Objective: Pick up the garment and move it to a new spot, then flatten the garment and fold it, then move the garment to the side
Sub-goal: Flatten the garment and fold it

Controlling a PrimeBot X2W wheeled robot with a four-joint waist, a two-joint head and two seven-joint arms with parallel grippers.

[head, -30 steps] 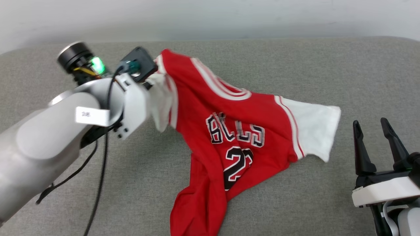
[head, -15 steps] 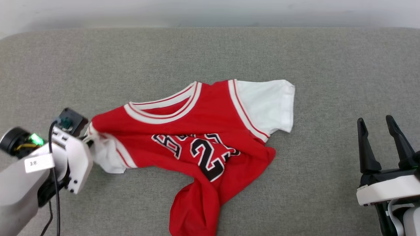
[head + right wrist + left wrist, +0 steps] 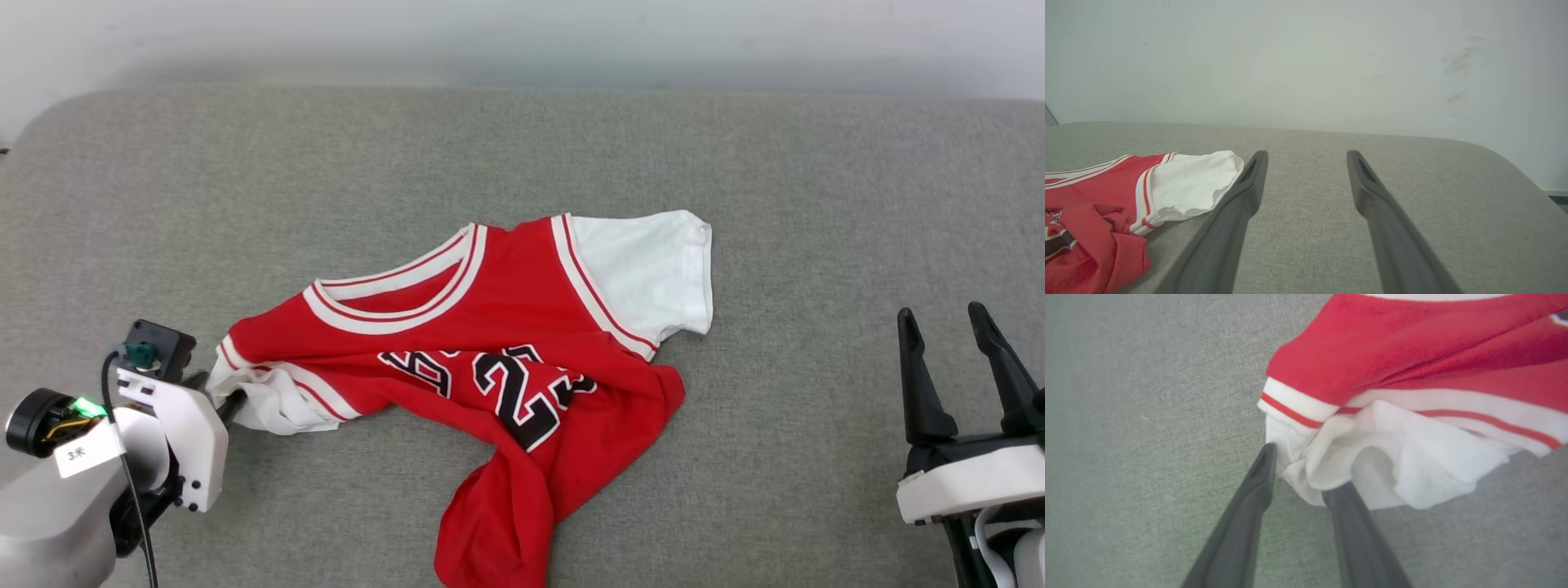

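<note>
The garment (image 3: 506, 318) is a red shirt with white sleeves and a black 23. It lies crumpled on the grey padded surface (image 3: 522, 163), collar toward the far side and its lower hem bunched toward me. My left gripper (image 3: 222, 402) is at the shirt's left white sleeve (image 3: 1412, 457). In the left wrist view the left gripper (image 3: 1300, 473) has its fingers parted, open, with the bunched sleeve cloth lying between and over the tips. My right gripper (image 3: 940, 312) stands open and holds nothing, well to the right of the shirt. The right gripper (image 3: 1307, 153) is well to the right of the other white sleeve (image 3: 1192, 179).
The grey surface ends at a pale wall (image 3: 522, 33) at the back, and its corners are rounded at left and right. Bare grey fabric (image 3: 1453, 183) stretches to the right of the shirt.
My left arm swung from high at the upper left down to the lower left, bringing the shirt down onto the surface. Its fingers have parted on the sleeve. The right gripper stayed put.
</note>
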